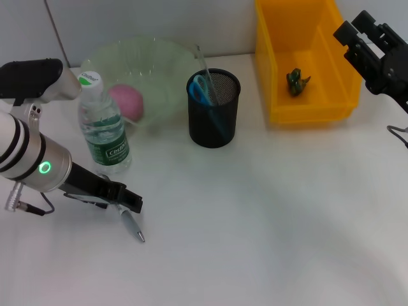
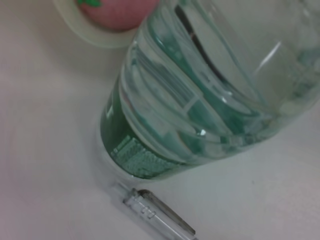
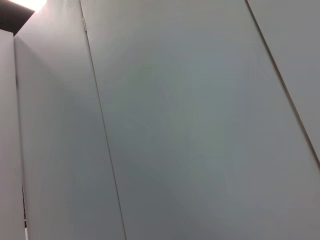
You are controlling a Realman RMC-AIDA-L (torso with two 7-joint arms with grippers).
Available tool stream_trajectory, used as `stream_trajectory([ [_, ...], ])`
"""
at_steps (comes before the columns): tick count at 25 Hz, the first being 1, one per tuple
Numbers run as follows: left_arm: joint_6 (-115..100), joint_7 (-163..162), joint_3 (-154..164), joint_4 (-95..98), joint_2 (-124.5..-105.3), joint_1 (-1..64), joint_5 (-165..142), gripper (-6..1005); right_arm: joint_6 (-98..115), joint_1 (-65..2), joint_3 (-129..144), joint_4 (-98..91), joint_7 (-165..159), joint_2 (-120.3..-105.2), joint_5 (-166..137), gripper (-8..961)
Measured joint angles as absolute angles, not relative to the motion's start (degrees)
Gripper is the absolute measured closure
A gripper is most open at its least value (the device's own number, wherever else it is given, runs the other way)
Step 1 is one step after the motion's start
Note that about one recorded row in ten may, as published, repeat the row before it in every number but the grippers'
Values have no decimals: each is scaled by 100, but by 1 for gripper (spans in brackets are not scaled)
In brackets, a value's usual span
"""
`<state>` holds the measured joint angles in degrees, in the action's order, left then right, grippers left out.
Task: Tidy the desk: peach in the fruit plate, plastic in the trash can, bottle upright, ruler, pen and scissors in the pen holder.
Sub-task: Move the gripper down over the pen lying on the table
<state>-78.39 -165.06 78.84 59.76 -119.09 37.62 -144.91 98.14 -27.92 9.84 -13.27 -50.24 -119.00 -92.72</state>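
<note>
You're looking at staged test setup, lab or office room, not home. Plain white bench, bare surface, no clutter beyond few props. Props office-like: black mesh pen holder with blue-handled scissors inside, clear plastic pen lying on bench. Bright yellow plastic storage bin, workshop-style, serving as trash can. Behind bench, pale grey panelled wall with thin vertical seams, like partition boarding.
</note>
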Motion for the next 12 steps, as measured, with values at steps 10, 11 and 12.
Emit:
stream_trajectory([
  [10, -7818, -16506, 8023, 5914, -11909, 3823, -14496, 285, 9919, -2757, 984, -1327, -5068, -11900, -9272, 422],
  [11, -7815, -16506, 8036, 5915, -11909, 3831, -14504, 291, 9927, -2755, 984, -1327, -5068, -11900, -9272, 422],
  [12, -7814, -16506, 8038, 5918, -11909, 3833, -14506, 297, 9932, -2752, 984, -1327, -5069, -11900, -9272, 422],
])
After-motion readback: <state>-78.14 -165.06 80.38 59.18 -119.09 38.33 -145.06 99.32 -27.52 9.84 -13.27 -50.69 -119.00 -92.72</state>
